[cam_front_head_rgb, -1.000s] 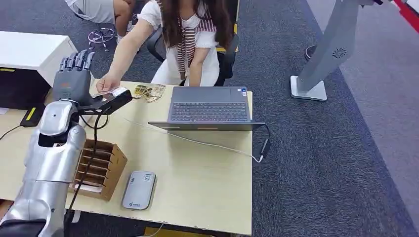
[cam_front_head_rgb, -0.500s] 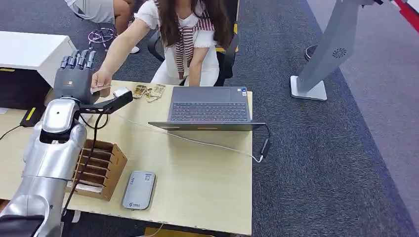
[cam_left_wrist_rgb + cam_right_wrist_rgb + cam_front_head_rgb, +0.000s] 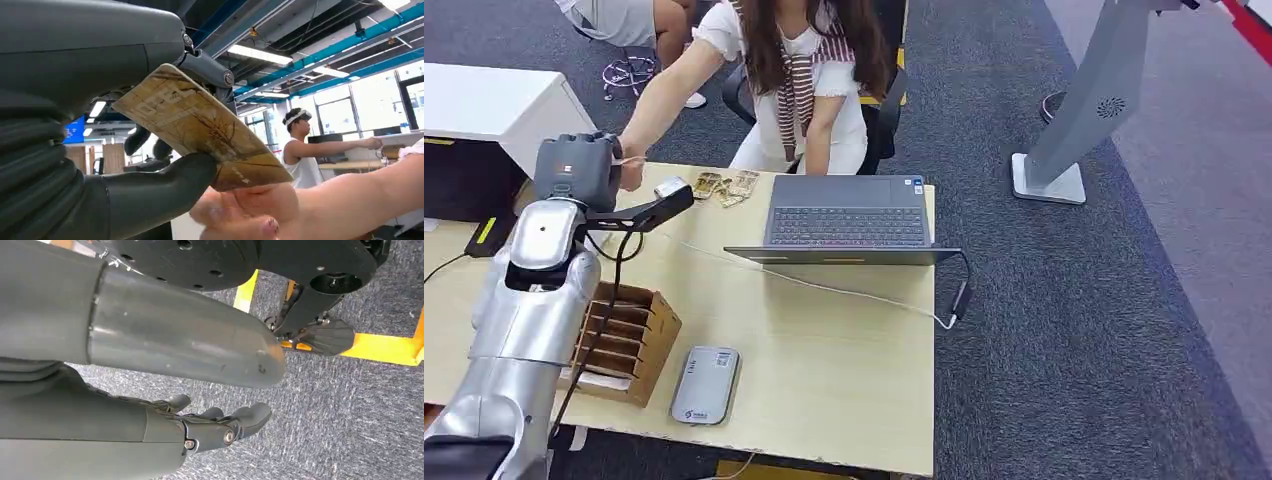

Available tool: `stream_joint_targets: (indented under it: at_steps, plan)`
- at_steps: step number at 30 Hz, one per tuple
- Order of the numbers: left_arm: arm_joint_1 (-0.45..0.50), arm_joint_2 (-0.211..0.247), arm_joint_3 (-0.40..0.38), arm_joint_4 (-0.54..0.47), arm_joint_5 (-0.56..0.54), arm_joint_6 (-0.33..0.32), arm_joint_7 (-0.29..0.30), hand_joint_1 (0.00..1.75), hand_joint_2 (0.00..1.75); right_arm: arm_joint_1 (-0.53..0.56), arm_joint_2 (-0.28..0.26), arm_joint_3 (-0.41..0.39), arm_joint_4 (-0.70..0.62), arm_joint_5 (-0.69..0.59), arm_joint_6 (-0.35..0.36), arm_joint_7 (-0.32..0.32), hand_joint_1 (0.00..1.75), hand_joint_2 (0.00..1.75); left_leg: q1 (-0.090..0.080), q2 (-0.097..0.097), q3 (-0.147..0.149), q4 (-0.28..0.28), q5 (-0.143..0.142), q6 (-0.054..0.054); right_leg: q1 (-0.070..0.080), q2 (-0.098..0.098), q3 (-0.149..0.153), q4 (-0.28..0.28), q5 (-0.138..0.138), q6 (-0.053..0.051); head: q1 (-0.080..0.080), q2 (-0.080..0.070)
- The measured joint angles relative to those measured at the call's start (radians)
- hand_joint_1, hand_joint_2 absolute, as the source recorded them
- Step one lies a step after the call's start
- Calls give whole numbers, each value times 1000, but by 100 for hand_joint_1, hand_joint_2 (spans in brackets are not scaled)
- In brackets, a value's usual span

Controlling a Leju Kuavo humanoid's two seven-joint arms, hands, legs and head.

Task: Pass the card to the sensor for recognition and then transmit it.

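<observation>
My left hand (image 3: pixel 576 170) is raised over the far left corner of the desk (image 3: pixel 844 350), fingers curled in. In the left wrist view it (image 3: pixel 75 75) pinches a tan patterned card (image 3: pixel 200 125) between thumb (image 3: pixel 150 195) and fingers. A person's hand (image 3: pixel 250 210) touches the card's other end; the same hand (image 3: pixel 631 172) sits against mine in the head view. The grey card sensor (image 3: pixel 705 385) lies flat near the desk's front edge. My right hand (image 3: pixel 210 430) hangs over the carpet, holding nothing, thumb apart from the fingers.
A cardboard slotted box (image 3: pixel 624 340) stands beside my left forearm. Several more cards (image 3: pixel 724 186) lie at the desk's far edge, next to an open laptop (image 3: pixel 849 215) with a cable trailing right. The seated person (image 3: pixel 804 80) faces me across the desk.
The person held a card up to my left hand. My fingers, straight and spread before, have curled down onto it.
</observation>
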Motion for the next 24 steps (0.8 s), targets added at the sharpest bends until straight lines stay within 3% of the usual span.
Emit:
stream_joint_targets:
  at_steps: [5,12,18,24]
  plan:
    - [46,4,0,-26,47,44,-45,175,175,0,0,0,0,4,-6,-7,0,0,0,0,0,0,0,0,0,0,0,0,0,0,0,0]
    - [312,-21,0,-315,160,195,-144,175,175,3,1,-10,2,-10,-21,-11,0,0,0,1,-1,0,-1,0,0,1,-1,-1,-1,0,0,0]
    - [566,-64,-5,-563,172,337,-213,175,175,6,5,-31,3,-26,-38,-15,0,0,0,1,-2,0,-2,0,0,1,-2,-1,-1,1,0,0]
    - [701,-81,-24,-671,164,347,-230,175,175,6,7,-46,3,-26,-46,-16,0,0,0,1,-2,0,-2,0,0,0,-2,-1,-1,0,0,0]
